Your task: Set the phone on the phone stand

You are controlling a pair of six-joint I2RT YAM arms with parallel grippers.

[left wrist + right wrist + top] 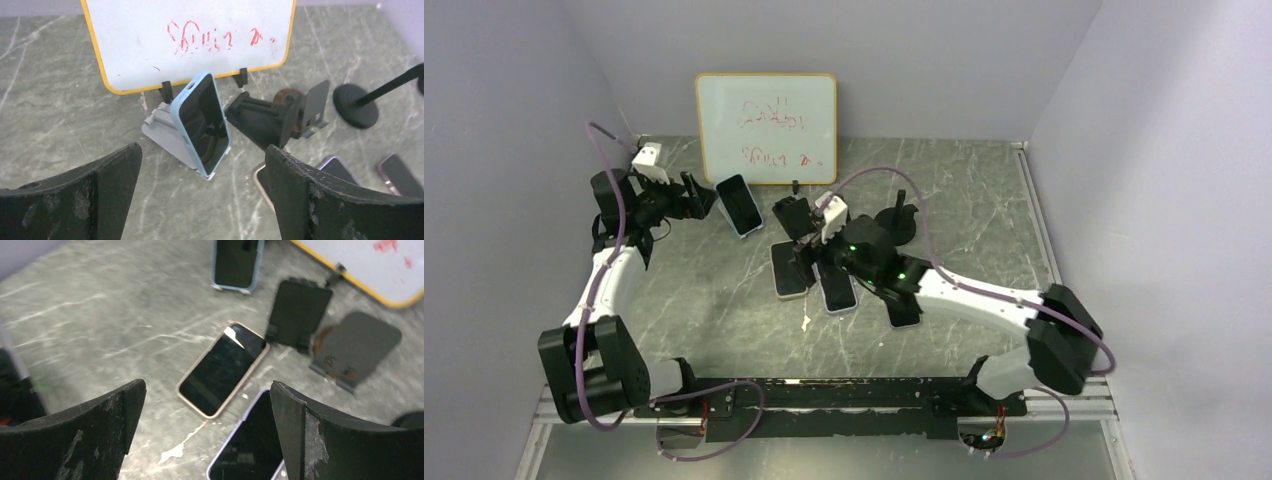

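Note:
A phone in a light blue case (202,122) leans upright on a white stand (162,137) in front of the whiteboard; the top view shows the phone (739,205) too. My left gripper (202,200) is open and empty, just short of it (696,200). My right gripper (207,435) is open and empty, hovering over a tan-cased phone (222,369) and a purple-cased phone (250,445), both flat on the table (789,270) (837,290). Two empty black stands (297,310) (357,347) stand just beyond them.
A whiteboard (766,127) with red scribbles leans on the back wall. A black round-base stand (896,220) is at centre right. A dark phone (904,310) lies flat under the right arm. Walls close in left, right and behind.

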